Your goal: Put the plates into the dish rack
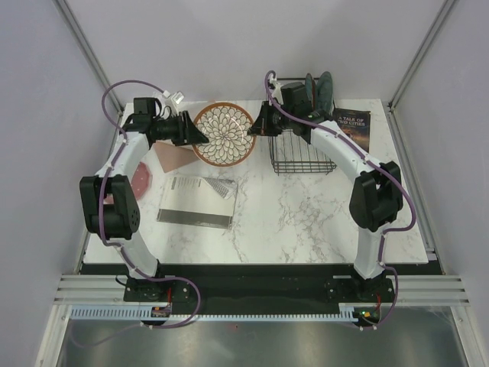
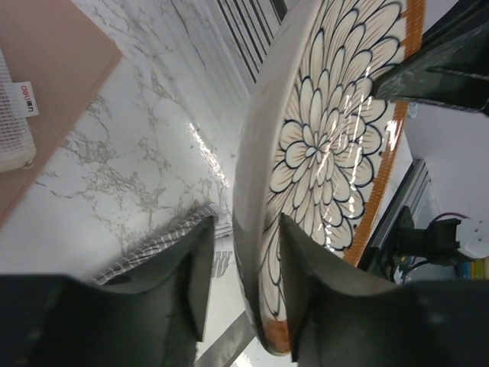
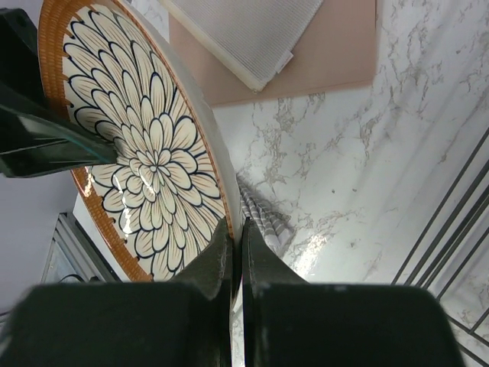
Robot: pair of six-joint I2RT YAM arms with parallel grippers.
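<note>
White marble table (image 1: 306, 222), grey walls (image 1: 38, 115). R jaws clamped on patterned plate (image 1: 223, 134); L jaws apart astride rim.

White marble-patterned table (image 1: 306, 222) between pale lavender walls (image 1: 38, 115), slanting aluminium corner posts (image 1: 85, 46) behind.

We are seeing a plate (image 1: 223, 134) spanning the gap between the left gripper (image 1: 205, 138) and right gripper (image 1: 254, 130), blocking passage there. The rack (image 1: 302, 157) is sitting just right of it. Two upright plates (image 1: 318, 92) are filling its far end, while its near slots are standing free. A sheet (image 1: 174, 157) and mat (image 1: 197, 200) are lying flat, leaving room above.
</note>
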